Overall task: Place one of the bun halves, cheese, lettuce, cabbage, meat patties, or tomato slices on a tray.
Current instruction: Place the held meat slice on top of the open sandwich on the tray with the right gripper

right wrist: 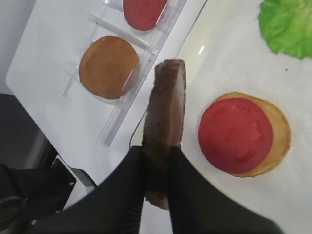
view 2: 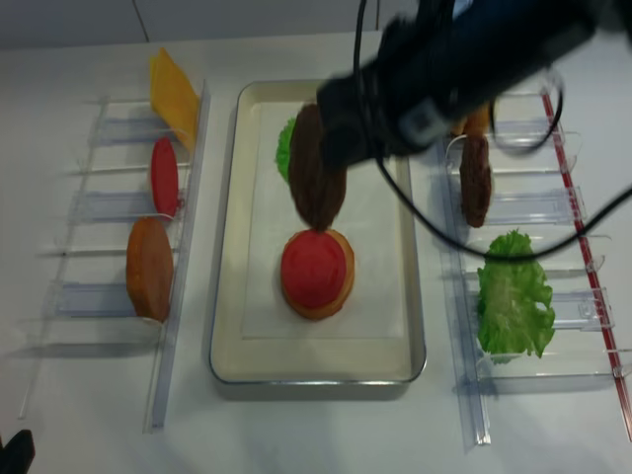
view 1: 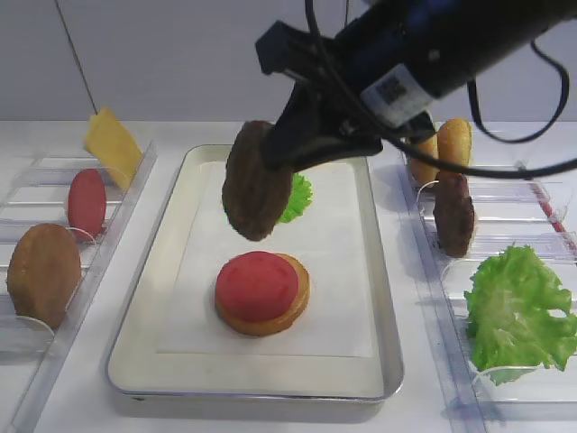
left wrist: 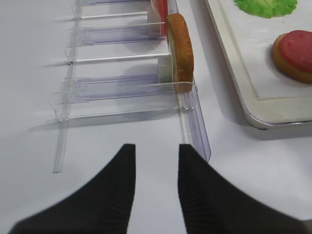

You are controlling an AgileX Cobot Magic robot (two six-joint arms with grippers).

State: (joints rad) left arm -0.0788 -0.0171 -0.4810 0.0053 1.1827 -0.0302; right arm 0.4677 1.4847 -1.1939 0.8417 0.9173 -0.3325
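Fingers (right wrist: 190,195) of right gripper (right wrist: 157,165) clamped on edge of round, dark brown, rough meat patty (right wrist: 166,126), held on edge, hanging above large silver metal tray (view 1: 382,298) lined with white paper; below and just beside, red tomato slice (right wrist: 236,134) lying on tan bun half (right wrist: 280,131); likely to land tilted or roll off the stack if released edge-on; left gripper (left wrist: 155,168) open, holding nothing, over the white table near clear plastic rack (left wrist: 192,122).

A dark, grainy meat patty (view 1: 256,184) hangs on edge above the silver tray (view 1: 144,298), where a tomato slice (view 1: 257,286) tops a bun half (view 1: 290,311).
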